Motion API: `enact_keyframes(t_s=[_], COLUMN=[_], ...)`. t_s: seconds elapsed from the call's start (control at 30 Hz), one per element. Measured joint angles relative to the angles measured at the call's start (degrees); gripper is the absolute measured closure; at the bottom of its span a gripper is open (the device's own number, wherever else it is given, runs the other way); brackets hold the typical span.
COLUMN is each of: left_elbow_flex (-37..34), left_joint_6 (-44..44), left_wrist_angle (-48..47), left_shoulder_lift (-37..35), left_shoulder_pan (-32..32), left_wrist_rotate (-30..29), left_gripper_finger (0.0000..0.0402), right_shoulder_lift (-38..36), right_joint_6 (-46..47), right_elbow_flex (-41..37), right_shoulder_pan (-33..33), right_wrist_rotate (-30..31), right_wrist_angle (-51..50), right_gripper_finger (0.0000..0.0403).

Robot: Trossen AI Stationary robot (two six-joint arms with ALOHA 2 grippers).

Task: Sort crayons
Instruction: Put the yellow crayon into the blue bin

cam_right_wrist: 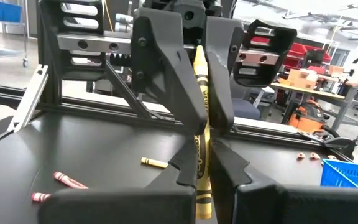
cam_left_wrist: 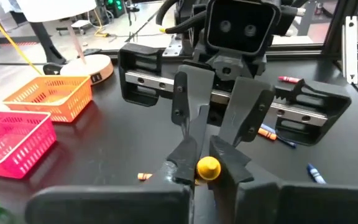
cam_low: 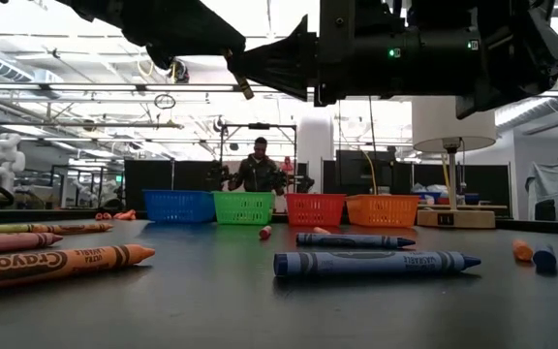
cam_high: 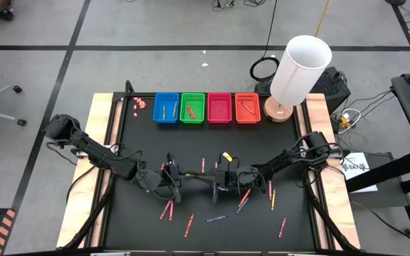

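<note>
Over the middle of the black table, my two grippers meet tip to tip, and both are shut on one yellow crayon [cam_right_wrist: 199,93]. My left gripper [cam_high: 189,178] [cam_left_wrist: 199,167] reaches in from the table's left. My right gripper [cam_high: 203,179] [cam_right_wrist: 205,163] comes from the right. In the high view the arms hide the held crayon. Several other crayons [cam_high: 244,200] lie flat on the table, red, blue and orange. A blue one [cam_low: 376,262] and an orange one [cam_low: 51,264] are close to the low camera. My left gripper pinches the yellow crayon between its two fingers, coming about level from the table's left. The crayon slants steeply across the fingers, and its round end [cam_left_wrist: 208,167] faces the wrist camera. It is clear of the table. My right gripper pinches the crayon's wrapped shaft [cam_right_wrist: 201,155] between its two fingers, about level from the table's right. The crayon stands steeply across the fingers. Its far part [cam_right_wrist: 198,65] sits between the left gripper's fingers, and it hangs clear of the table.
Four small baskets stand in a row at the far edge: blue [cam_high: 166,108], green [cam_high: 192,108], pink [cam_high: 219,108] and orange [cam_high: 248,108]. A white-shaded lamp [cam_high: 297,71] stands at the far right. Pinkish bits [cam_high: 139,103] lie at the far left. A person [cam_low: 258,165] is behind the table.
</note>
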Motion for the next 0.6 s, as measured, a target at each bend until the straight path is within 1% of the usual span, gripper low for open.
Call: enact_keyframes(t_s=[0.1, 0.2, 0.3, 0.37, 0.47, 0.6], left_elbow_flex=[0.0, 0.0, 0.0, 0.0, 0.0, 0.0], left_joint_6=[0.0, 0.0, 0.0, 0.0, 0.0, 0.2], left_wrist_angle=[-0.1, -0.1, -0.1, -0.1, -0.5, -1.4], left_shoulder_lift=[0.0, 0.0, 0.0, 0.0, 0.0, 0.0], left_shoulder_pan=[0.0, 0.0, 0.0, 0.0, 0.0, 0.0], left_wrist_rotate=[1.1, 1.3, 1.4, 1.5, 1.7, 1.7], left_gripper_finger=[0.0389, 0.0389, 0.0387, 0.0387, 0.0387, 0.0386], right_shoulder_lift=[0.0, 0.0, 0.0, 0.0, -0.1, -0.1], right_joint_6=[0.0, -0.1, -0.3, -0.2, 0.8, 1.2], right_elbow_flex=[0.0, 0.0, 0.0, 0.0, 0.0, 0.0], right_shoulder_pan=[0.0, 0.0, 0.0, 0.0, -0.1, -0.1], right_wrist_rotate=[-0.1, -0.1, 0.0, 0.0, 0.6, 3.2], right_wrist_angle=[-0.1, -0.1, -0.1, -0.4, -2.2, -5.7], right_gripper_finger=[0.0399, 0.0398, 0.0385, 0.0366, 0.0326, 0.027])
